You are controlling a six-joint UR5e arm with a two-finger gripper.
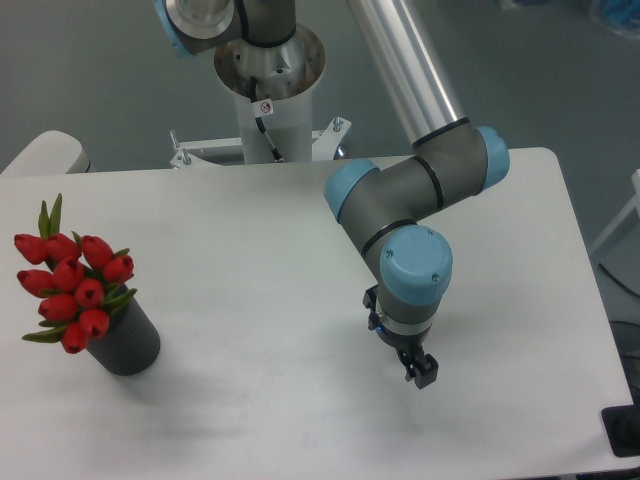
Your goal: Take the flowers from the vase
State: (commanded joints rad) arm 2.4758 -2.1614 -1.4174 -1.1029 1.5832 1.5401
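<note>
Bunch of red tulip buds with green leaves, the flowers (72, 290), sits in the matte dark grey cylindrical vase (127, 343) at the left front of the white surface (250, 250). Buds lean out toward the left, above and past the vase rim. Stems hidden inside.

Small black two-finger gripper (418, 372) hangs low over the surface at right front, under the grey arm's blue-capped wrist (415, 265). Well apart from the vase. It holds nothing; the fingertips look close together, but they're too small to tell if they're pressed shut or slightly spread.

Step in hand, as I judge it: the approach, not yet begun. To do it well: cross left over the bare surface, rise clear of the buds first, spread the fingers, then come in at the stems or leaf base just above the rim, not on the buds. Line up with the bunch's lean. Close gently, then lift along the vase axis so the vase doesn't tip or drag along.
</note>
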